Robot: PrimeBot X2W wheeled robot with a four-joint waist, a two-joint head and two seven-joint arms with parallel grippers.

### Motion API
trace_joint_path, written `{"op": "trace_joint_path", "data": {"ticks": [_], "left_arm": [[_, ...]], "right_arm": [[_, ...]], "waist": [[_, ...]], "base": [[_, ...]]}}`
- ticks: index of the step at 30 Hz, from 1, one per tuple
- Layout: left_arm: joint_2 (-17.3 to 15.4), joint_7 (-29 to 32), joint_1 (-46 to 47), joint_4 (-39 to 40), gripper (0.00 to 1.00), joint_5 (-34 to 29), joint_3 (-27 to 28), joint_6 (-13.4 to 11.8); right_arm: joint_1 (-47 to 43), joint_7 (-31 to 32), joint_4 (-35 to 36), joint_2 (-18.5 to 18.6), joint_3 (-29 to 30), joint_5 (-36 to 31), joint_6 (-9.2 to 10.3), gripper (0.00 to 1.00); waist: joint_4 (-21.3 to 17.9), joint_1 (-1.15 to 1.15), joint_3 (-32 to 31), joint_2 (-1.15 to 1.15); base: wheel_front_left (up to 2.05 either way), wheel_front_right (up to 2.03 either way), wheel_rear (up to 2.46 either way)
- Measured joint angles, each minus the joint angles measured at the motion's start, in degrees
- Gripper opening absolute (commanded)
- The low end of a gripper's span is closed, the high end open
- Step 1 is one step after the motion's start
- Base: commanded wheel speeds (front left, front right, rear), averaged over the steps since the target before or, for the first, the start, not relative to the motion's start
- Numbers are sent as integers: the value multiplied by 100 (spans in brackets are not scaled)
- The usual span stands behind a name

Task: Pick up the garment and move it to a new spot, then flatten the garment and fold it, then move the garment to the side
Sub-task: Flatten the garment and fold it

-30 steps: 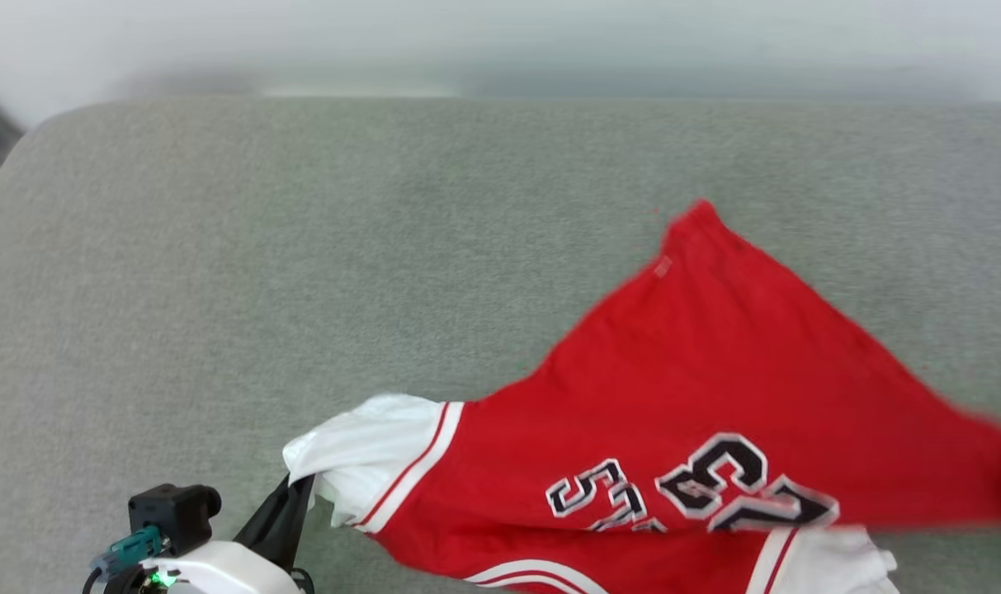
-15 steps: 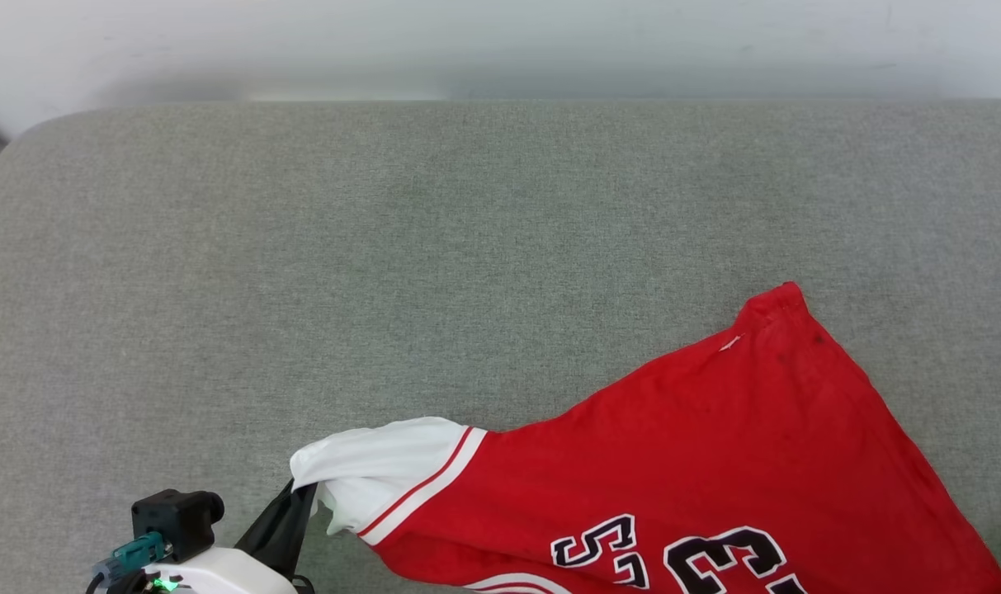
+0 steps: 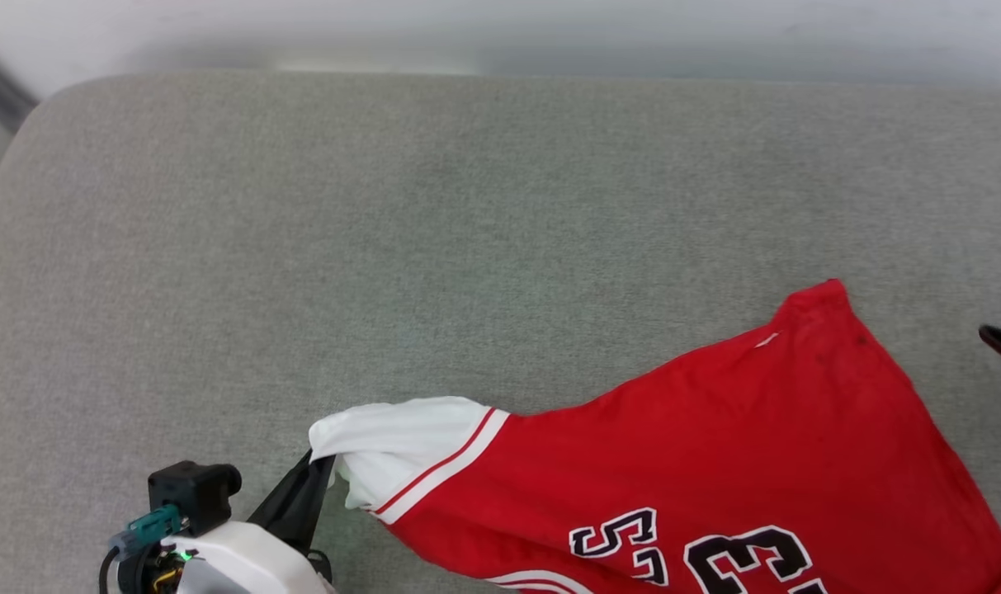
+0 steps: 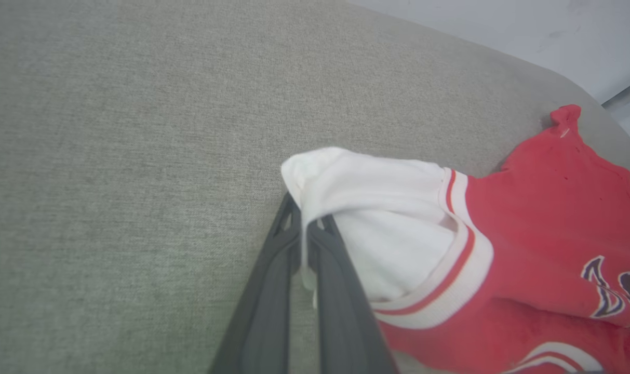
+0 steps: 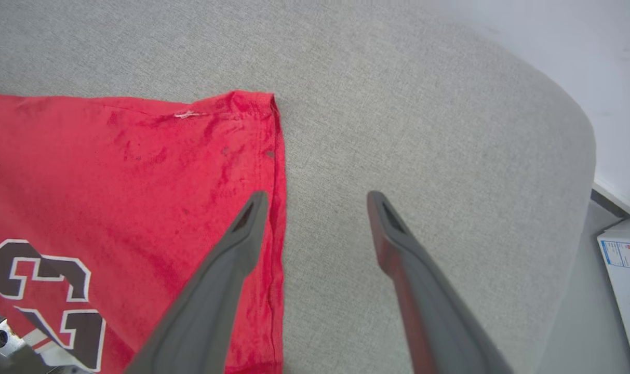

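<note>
Left gripper (image 4: 305, 223): both dark fingers pressed together, clamped on a fold of the white sleeve (image 4: 377, 208). Cloth drapes over the fingertips and hides them. In the head view this gripper sits low on the left, its fingers angled up and to the right, with the sleeve's bunched end at their tips.

Right gripper (image 5: 317, 196): fingers spread wide, with bare upholstery in the gap between them and nothing held. One finger lies across the red side hem (image 5: 279, 208); the other is over bare upholstery just beside it. Cannot tell whether either finger touches the cloth or the surface. In the head view one dark fingertip shows at the right edge, apart from the cloth.

The garment (image 3: 715, 445): lies on the grey-green cushion (image 3: 384, 206), toward the near right of it. The red body is spread mostly flat, with some creasing near the hem. One red corner (image 3: 822, 293) points away from the robot. The black numerals (image 3: 748, 561) with white outlines are at the near edge, cut off by the frame.

Beyond the cushion: a pale wall (image 3: 550, 25) behind it, and a white box with a printed label (image 5: 624, 259) past its rounded corner
</note>
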State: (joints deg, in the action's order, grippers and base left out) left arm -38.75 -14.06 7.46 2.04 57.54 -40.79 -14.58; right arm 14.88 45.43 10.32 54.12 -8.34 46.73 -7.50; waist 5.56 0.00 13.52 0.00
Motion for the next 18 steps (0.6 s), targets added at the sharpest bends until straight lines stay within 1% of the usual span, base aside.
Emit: {"op": "trace_joint_path", "data": {"ticks": [4,7,8,9,13,18], "left_arm": [[84,54,231,10,0,-114,-80,52],[171,77,391,12,0,-197,-130,92],[221,78,479,5,0,-240,-155,105],[221,78,479,5,0,-240,-155,105],[333,77,625,-14,0,-292,-178,147],[416,76,782,-65,0,-350,-210,198]], "right_arm": [[1046,761,-232,-87,-740,-232,0,100],[1718,1177,-578,-330,-1308,-422,-1,100],[2073,1359,-886,-514,-1636,-547,-1,100],[2073,1359,-886,-514,-1636,-547,-1,100],[2564,1417,-1508,-828,-2131,-760,-1,100],[2798,1169,-2345,-1203,-2427,-820,0,100]], "waist": [[157,0,199,0],[288,1,352,0],[370,1,458,0],[370,1,458,0],[502,1,687,0],[626,1,970,0]], "base": [[0,0,0],[0,0,0],[0,0,0],[0,0,0],[0,0,0],[0,0,0]]}}
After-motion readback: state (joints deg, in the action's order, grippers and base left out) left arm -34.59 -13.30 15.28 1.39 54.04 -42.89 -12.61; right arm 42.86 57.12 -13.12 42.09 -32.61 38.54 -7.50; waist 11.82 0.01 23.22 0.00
